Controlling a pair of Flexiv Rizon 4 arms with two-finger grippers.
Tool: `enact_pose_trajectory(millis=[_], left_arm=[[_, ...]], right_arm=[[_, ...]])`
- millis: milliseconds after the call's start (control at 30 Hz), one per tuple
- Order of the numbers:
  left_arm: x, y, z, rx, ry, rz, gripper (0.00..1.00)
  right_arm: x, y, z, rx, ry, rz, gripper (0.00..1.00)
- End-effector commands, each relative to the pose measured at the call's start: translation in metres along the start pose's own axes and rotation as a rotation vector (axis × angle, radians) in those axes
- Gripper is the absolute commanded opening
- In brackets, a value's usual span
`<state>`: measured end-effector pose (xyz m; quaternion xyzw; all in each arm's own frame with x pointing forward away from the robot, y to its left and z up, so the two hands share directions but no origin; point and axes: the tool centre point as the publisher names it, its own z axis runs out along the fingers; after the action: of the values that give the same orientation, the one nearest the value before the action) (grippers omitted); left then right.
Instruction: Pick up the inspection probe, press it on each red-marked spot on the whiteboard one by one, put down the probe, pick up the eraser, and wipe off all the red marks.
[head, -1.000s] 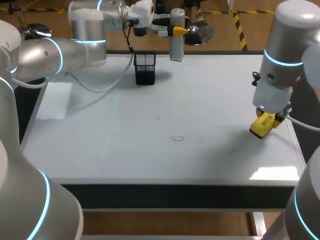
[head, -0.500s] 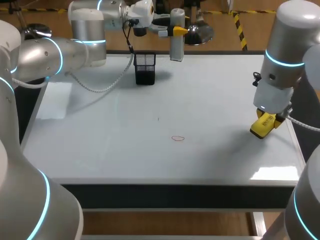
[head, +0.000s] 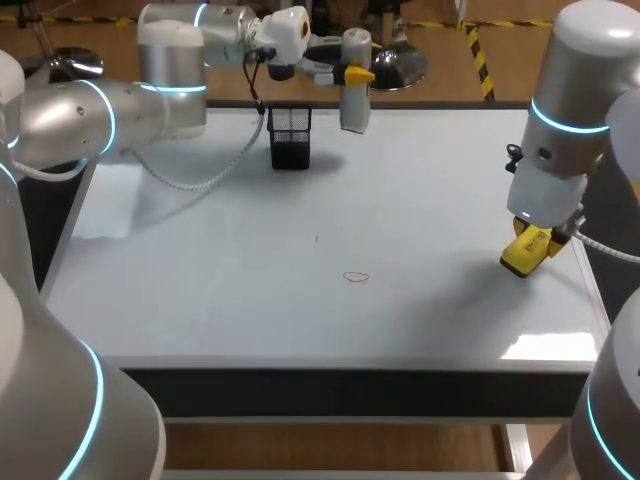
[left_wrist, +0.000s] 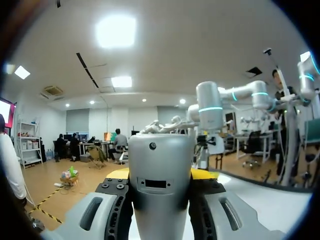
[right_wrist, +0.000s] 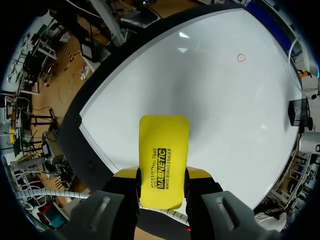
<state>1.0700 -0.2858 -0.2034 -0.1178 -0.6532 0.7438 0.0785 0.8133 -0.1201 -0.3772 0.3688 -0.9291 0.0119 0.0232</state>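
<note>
Probe: the grey inspection probe (head: 355, 95) hangs upright over the far edge of the whiteboard (head: 200, 300), just beside a black mesh holder (head: 289, 137).
Left jaws: pinching the probe from both sides.
Eraser: the yellow eraser (right_wrist: 162, 160) is near the whiteboard's right edge, low over it; whether it touches, I cannot tell.
Right jaws: clamped on the eraser's two sides.
Red mark: one small red ring (head: 355, 277) mid-board, well apart from both tools.
Holder: stands on the worktop's far side.
</note>
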Motion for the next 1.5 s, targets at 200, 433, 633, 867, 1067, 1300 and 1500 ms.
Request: enact_pose_trajectory(millis=[200,433,633,867,1067,1300,1500], left_arm=[[0.081,-0.006,0.011,-0.004,-0.06,0.002,0.0],[0.125,-0.002,0.025,-0.006,-0.028,-0.011,0.0],[0.169,0.004,0.027,0.007,-0.024,-0.024,0.0],[0.212,0.013,0.025,0.004,-0.052,-0.041,0.0],[0.23,0.02,0.028,0.014,-0.07,-0.051,0.0],[0.244,0.022,0.029,0.018,-0.054,-0.064,0.0],[0.25,0.031,0.033,0.017,-0.026,-0.098,0.0]], right_arm=[[0.0,0.0,0.0,0.003,0.001,-0.002,0.0],[0.0,0.0,0.0,0.003,0.001,-0.002,0.0],[0.0,0.0,0.0,0.003,0.001,-0.002,0.0],[0.0,0.0,0.0,0.003,0.001,-0.002,0.0],[0.0,0.0,0.0,0.003,0.001,-0.002,0.0],[0.0,0.0,0.0,0.003,0.001,-0.002,0.0],[0.0,0.0,0.0,0.003,0.001,-0.002,0.0]])
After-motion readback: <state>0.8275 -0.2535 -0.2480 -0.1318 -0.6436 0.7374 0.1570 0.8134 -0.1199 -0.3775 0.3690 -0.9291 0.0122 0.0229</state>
